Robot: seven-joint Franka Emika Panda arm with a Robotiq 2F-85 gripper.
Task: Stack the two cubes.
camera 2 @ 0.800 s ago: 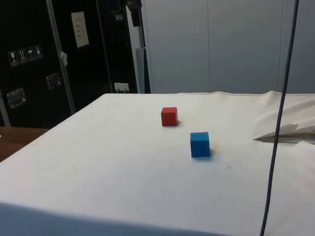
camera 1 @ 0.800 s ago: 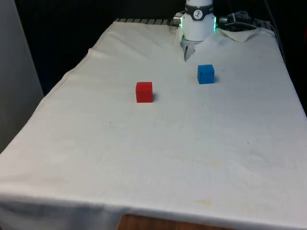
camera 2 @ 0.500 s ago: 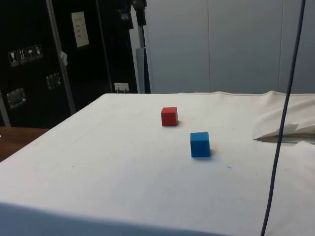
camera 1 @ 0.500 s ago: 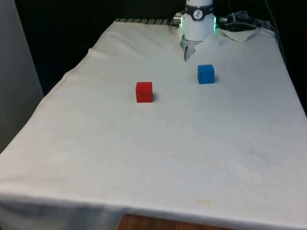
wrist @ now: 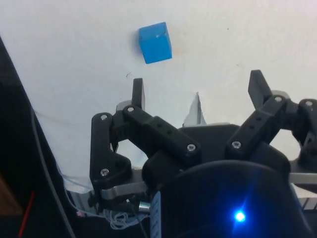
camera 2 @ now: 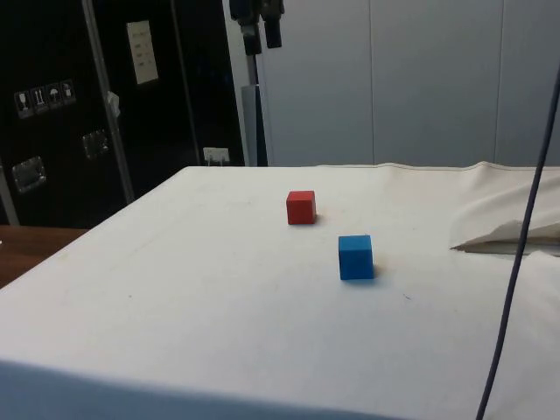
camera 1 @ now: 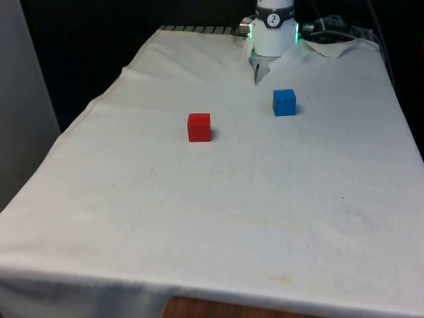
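Two small solid cubes sit on the white tablecloth (camera 1: pixel 218 218), well apart from each other and both resting flat on a face. Toward the front view's left lies the small red cube (camera 1: pixel 199 127), roughly mid-table; toward the front view's right and nearer the robot's end lies the small blue cube (camera 1: pixel 284 103), with bare cloth between them. In the side view the red cube (camera 2: pixel 300 207) is the farther one and the blue cube (camera 2: pixel 355 257) the nearer.

The black two-finger gripper (wrist: pixel 197 93) hangs high above the table with its fingers spread wide and nothing between them; in the side view it shows at the top edge, up over the red cube's end of the table (camera 2: pixel 262 22). From the wrist camera the blue cube (wrist: pixel 155 42) lies on the cloth ahead of the fingertips (wrist: pixel 137 92).

Both cubes look rigid, light and sharp-edged, probably painted wood or plastic, so they should not deform. I judge the best hold is across two opposite flat side faces, near mid-height, fingers square to the faces so the cube does not twist. The smooth faces may slip under a loose pinch.
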